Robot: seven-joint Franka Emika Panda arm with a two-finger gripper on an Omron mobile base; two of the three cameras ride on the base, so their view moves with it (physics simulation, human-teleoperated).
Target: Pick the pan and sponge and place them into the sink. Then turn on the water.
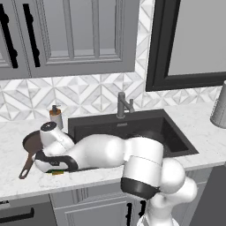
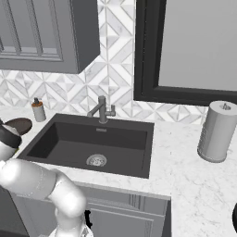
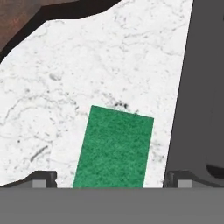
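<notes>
The sponge lay flat on the white marbled counter, green scratchy side up. In the hand view its long axis ran nearly up the frame, leaning a bit to the right, roughly parallel to the sink's edge. It sat just beside the sink, with a thin strip of counter between them.

The gripper hung right over the sponge with its fingers spread wide apart, one dark tip on each side of it, nothing clamped.

The pan was round, shallow and dark brown, sitting on the counter left of the sink. Its long thin handle pointed toward the front counter edge and a little left. A corner of it showed at the top left of the hand view, apart from the sponge.

The sink was a black rectangular basin with a round metal drain and nothing else visible in it. The grey faucet stood at its back edge.
</notes>
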